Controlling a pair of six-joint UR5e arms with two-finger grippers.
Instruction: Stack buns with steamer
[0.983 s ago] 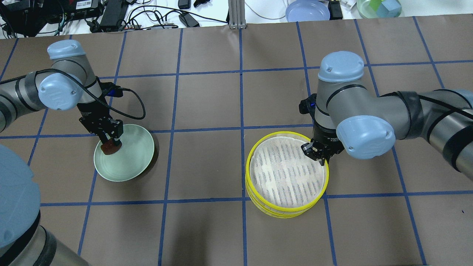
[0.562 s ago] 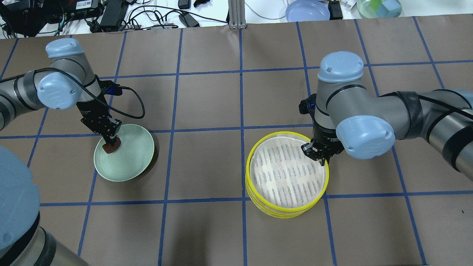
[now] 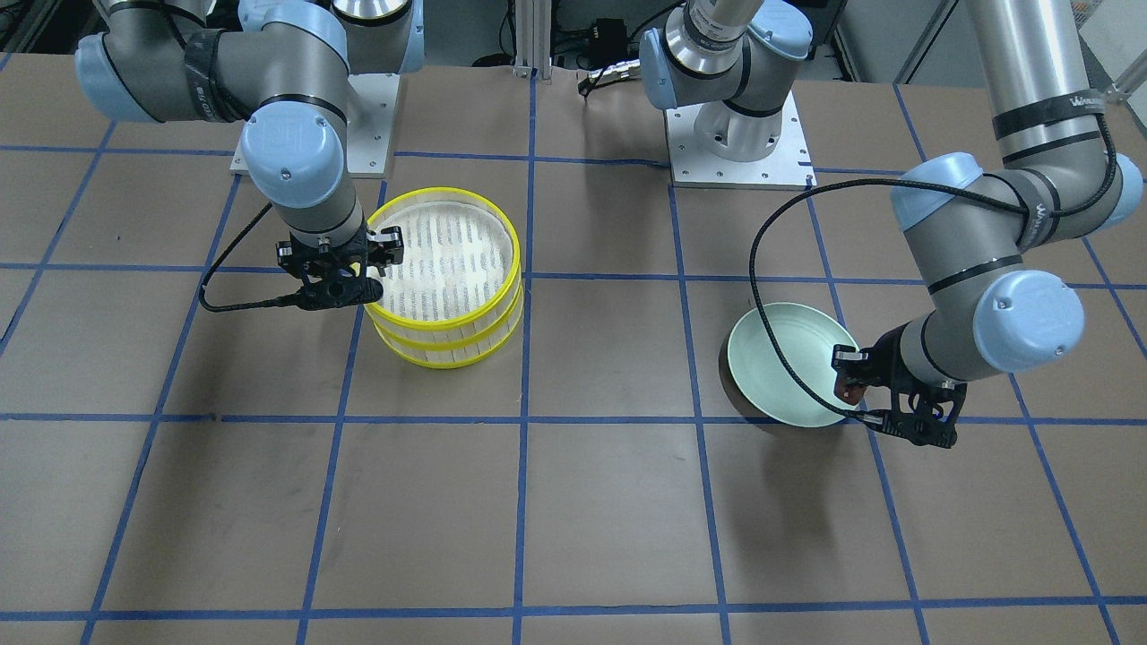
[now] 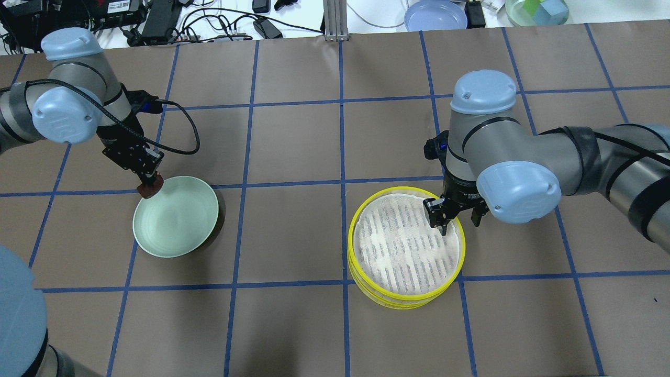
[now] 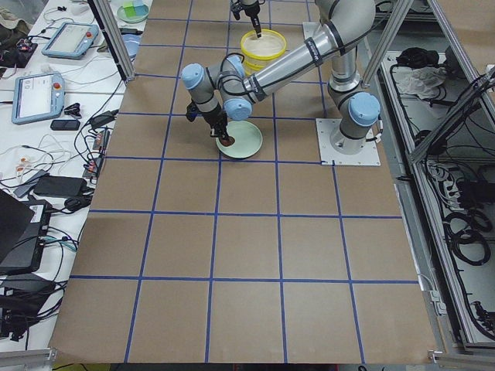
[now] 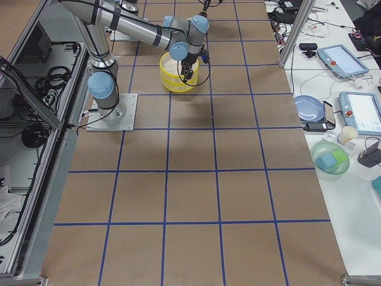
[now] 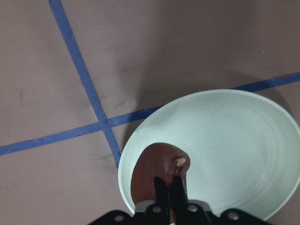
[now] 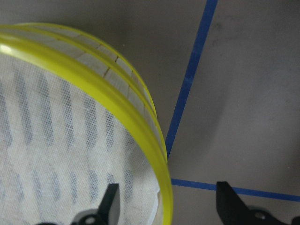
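Observation:
The steamer (image 4: 403, 246) is two yellow-rimmed trays stacked right of centre; it also shows in the front view (image 3: 448, 255) and the right wrist view (image 8: 56, 140). The top tray's floor is bare. My right gripper (image 4: 455, 217) is open, with its fingers astride the top tray's far right rim (image 8: 154, 154). My left gripper (image 4: 149, 184) is shut on the dark reddish-brown bun (image 4: 150, 190) and holds it above the far left edge of the pale green plate (image 4: 178, 225). The left wrist view shows the bun (image 7: 154, 166) over the plate (image 7: 234, 140). The cream bun is out of view.
A blue plate (image 4: 434, 14), a bowl of coloured blocks (image 4: 536, 10) and cables (image 4: 157, 21) lie beyond the table's far edge. The arm bases (image 3: 735, 134) stand at the robot's side. Brown table with blue grid tape lies between plate and steamer.
My left gripper has lifted the brown bun off the plate. My right gripper has opened off the top tray's rim.

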